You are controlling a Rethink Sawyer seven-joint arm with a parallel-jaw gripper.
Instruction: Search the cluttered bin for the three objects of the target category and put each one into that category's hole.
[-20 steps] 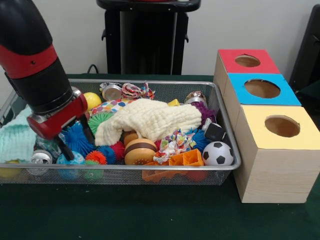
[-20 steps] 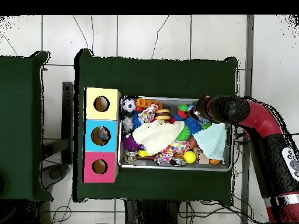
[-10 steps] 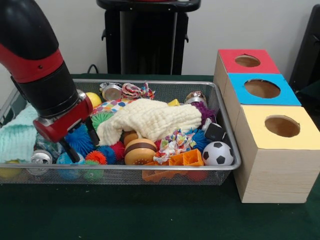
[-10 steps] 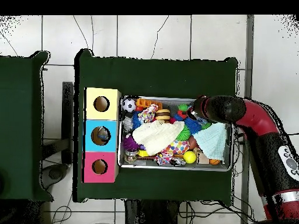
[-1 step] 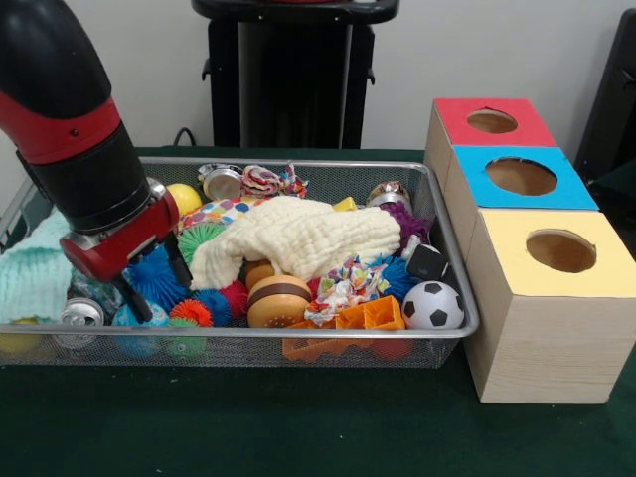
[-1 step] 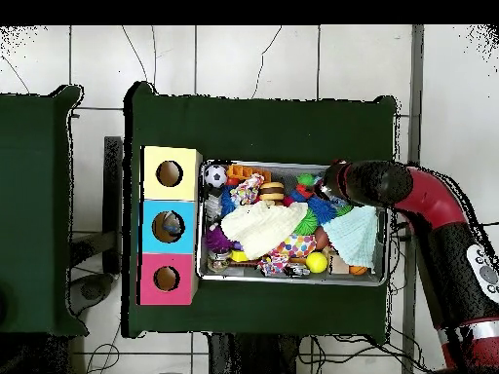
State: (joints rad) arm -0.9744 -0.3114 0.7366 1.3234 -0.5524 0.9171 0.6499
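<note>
Bin: end effector lowered slightly.

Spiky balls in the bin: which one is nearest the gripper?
The blue spiky ball, right between the fingers; the green, orange and red ones lie further right in the front view.

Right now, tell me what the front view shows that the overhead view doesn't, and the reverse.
Only the front view shows the gripper with its jaws spread around a blue spiky ball, and a silver can against the bin's mesh wall. Only the overhead view shows something lying inside the blue box's hole and the tiled floor. Both show the cream cloth, soccer ball and three coloured boxes.
</note>
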